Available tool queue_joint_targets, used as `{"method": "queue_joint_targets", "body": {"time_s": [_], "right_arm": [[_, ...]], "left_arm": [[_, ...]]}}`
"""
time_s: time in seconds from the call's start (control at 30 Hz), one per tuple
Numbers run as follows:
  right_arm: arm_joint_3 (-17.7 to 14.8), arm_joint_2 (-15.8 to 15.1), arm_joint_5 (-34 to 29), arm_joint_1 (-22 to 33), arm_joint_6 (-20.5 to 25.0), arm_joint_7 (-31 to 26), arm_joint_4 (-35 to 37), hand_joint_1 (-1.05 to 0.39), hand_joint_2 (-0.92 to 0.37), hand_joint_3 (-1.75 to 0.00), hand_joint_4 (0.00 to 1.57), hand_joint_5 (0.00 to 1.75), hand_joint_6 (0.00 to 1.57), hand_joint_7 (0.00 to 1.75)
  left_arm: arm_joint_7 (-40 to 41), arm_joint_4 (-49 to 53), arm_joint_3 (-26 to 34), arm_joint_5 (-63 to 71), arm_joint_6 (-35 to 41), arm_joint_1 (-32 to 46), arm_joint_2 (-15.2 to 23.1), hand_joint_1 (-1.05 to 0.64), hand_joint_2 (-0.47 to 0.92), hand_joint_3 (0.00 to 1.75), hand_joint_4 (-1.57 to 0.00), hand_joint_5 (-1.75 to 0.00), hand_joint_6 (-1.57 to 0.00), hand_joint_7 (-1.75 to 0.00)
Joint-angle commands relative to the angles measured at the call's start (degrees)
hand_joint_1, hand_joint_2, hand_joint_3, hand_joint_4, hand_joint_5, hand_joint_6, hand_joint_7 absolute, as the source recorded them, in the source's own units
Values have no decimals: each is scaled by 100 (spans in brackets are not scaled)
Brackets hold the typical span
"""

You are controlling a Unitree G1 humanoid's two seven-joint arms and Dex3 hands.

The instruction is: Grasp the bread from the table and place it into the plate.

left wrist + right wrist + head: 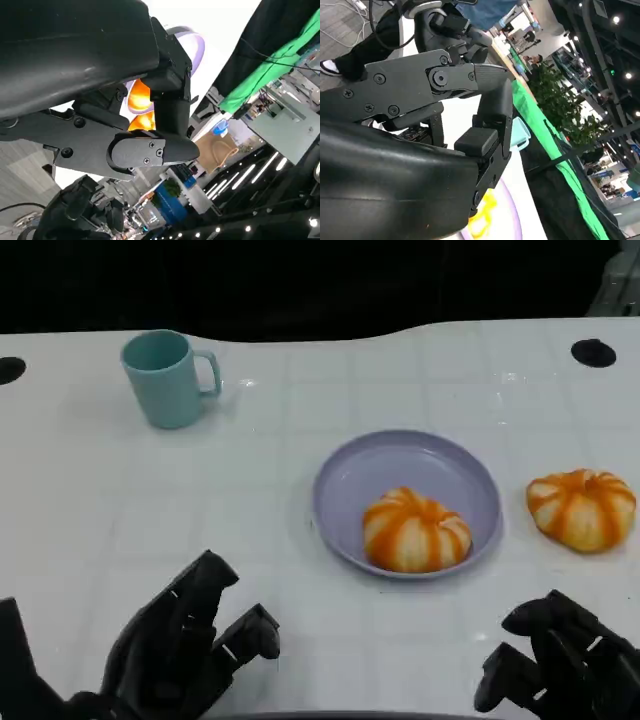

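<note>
At the worktop's (pixel 300 500) ten o'clock a teal mug (pixel 168 377) is standing. The left hand (pixel 185 645) is hovering empty, fingers nearly closed. One bread roll (pixel 415 530) is lying in the lavender plate (pixel 345 485); another bread roll (pixel 582 508), round with no clear long axis, is resting at the plate's three o'clock. The right hand (pixel 560 660), loosely open and empty, should be reaching forward and closing evenly around it.

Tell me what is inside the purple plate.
One orange-striped bread sits in the purple plate, toward its near rim. The plate surface beneath that bread is covered and cannot be seen.
</note>
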Motion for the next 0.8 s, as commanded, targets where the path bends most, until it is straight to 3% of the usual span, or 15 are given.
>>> {"method": "queue_joint_targets", "body": {"time_s": [0.03,0.33,0.8], "right_arm": [[-78,-70,-42,-8,-136,9,89,-56,-92,-30,58,158,63,112],[-130,-56,-53,-156,-243,47,310,-55,-92,-33,58,157,64,111],[-252,6,-13,-247,-201,-2,418,-55,-92,-27,60,152,67,106]], "left_arm": [[-179,169,31,-20,-120,-100,140,-57,92,33,-85,-175,-63,-175],[-329,393,-4,3,-275,-197,136,-57,92,27,-86,-175,-67,-175],[-149,369,-99,69,-472,-97,32,-57,92,33,-87,-175,-68,-175]]}}
